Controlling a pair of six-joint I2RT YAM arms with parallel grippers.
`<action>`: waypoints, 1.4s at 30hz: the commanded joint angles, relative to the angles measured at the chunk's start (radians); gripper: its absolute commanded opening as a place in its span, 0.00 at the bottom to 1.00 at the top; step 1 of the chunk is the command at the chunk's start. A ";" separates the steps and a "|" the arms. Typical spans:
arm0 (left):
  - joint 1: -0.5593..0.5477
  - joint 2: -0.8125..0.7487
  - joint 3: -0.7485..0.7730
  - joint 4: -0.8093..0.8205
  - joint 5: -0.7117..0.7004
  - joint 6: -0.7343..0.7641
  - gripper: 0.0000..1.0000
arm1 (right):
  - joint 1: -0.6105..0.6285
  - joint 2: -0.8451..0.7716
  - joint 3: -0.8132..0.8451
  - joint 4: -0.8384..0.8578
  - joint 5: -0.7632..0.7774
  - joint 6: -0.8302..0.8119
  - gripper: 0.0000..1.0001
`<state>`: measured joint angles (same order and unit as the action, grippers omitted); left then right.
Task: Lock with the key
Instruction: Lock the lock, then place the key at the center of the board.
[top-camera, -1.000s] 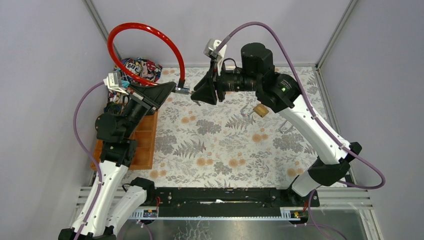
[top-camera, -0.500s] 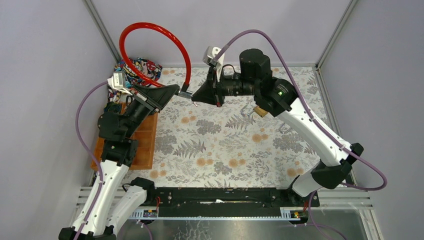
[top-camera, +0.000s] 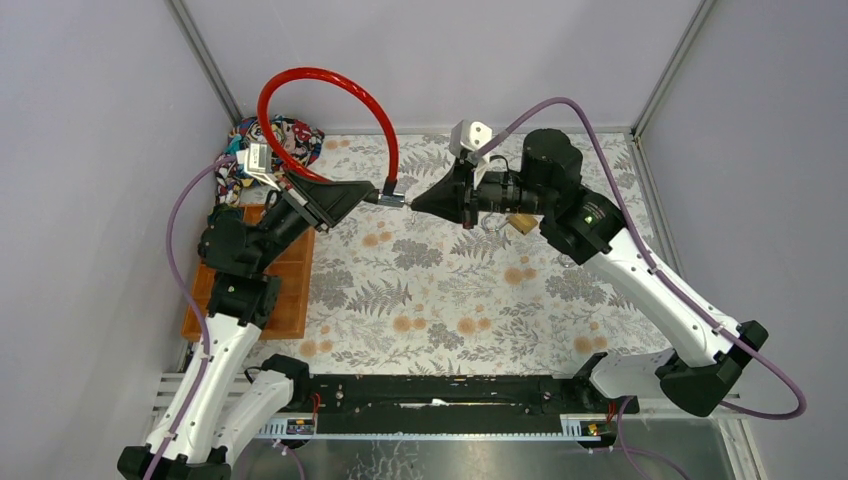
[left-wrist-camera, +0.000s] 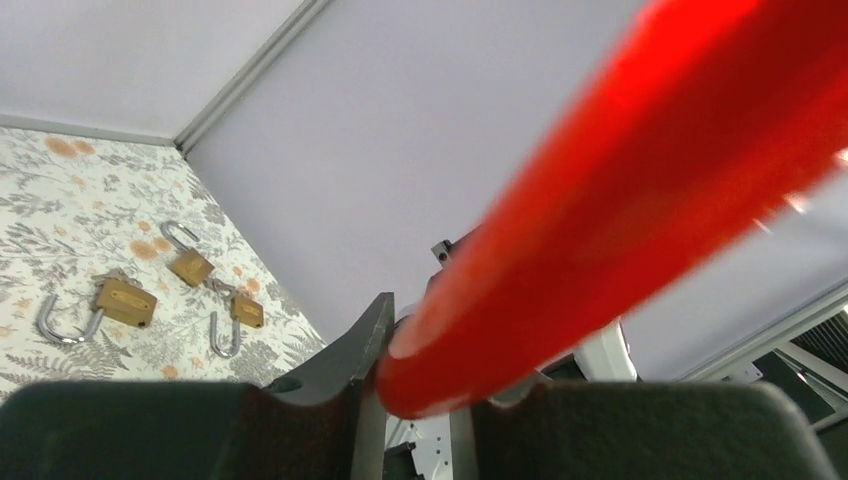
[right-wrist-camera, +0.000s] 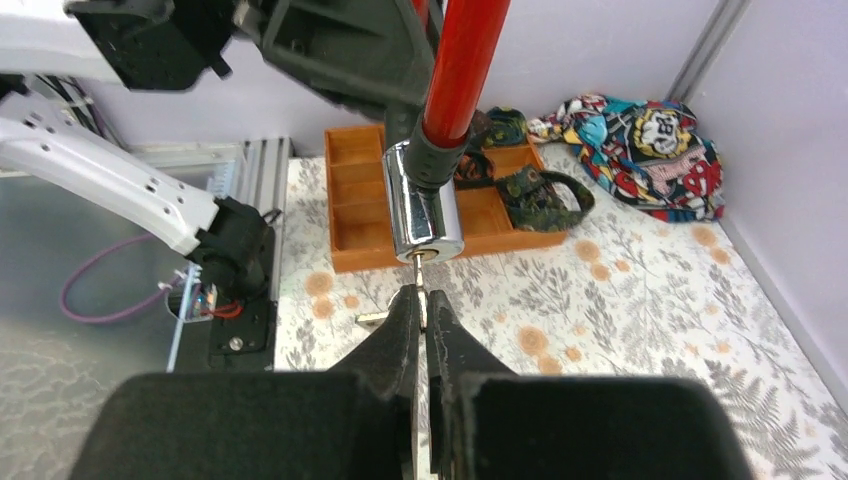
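Observation:
A red cable lock (top-camera: 330, 85) arches above the table's back left. My left gripper (top-camera: 360, 197) is shut on it near its chrome lock cylinder (top-camera: 392, 200), and the red cable (left-wrist-camera: 640, 190) fills the left wrist view between the jaws. In the right wrist view the chrome cylinder (right-wrist-camera: 424, 212) hangs end-on, with a key (right-wrist-camera: 420, 270) standing in its keyhole. My right gripper (right-wrist-camera: 421, 300) is shut on the key's bow, and it meets the cylinder tip to tip in the top view (top-camera: 415, 203).
Three brass padlocks with open shackles lie at the back right (top-camera: 518, 222) (left-wrist-camera: 125, 300). An orange wooden tray (top-camera: 290, 270) with dark straps sits at the left edge, and a colourful cloth (top-camera: 285, 135) lies in the back left corner. A second key (right-wrist-camera: 372, 318) hangs from the held one, above the floral mat.
Both arms shifted right with the lock. The right gripper turned to face the cylinder and now holds the key in the keyhole.

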<state>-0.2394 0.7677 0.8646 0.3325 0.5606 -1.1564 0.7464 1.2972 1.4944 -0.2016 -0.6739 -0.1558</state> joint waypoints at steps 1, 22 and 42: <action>0.070 -0.051 0.055 0.157 -0.214 0.017 0.00 | -0.095 -0.089 -0.024 -0.251 0.108 -0.101 0.00; 0.081 -0.040 0.099 0.402 -0.043 0.317 0.00 | -0.118 -0.030 -0.067 -0.400 -0.070 -0.272 0.00; 0.081 -0.211 -0.106 0.045 -0.132 0.208 0.00 | -0.173 0.243 -0.662 0.320 -0.019 0.525 0.00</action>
<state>-0.1612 0.6109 0.7818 0.4305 0.4889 -0.9176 0.5652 1.4742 0.8856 -0.1036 -0.6746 0.1921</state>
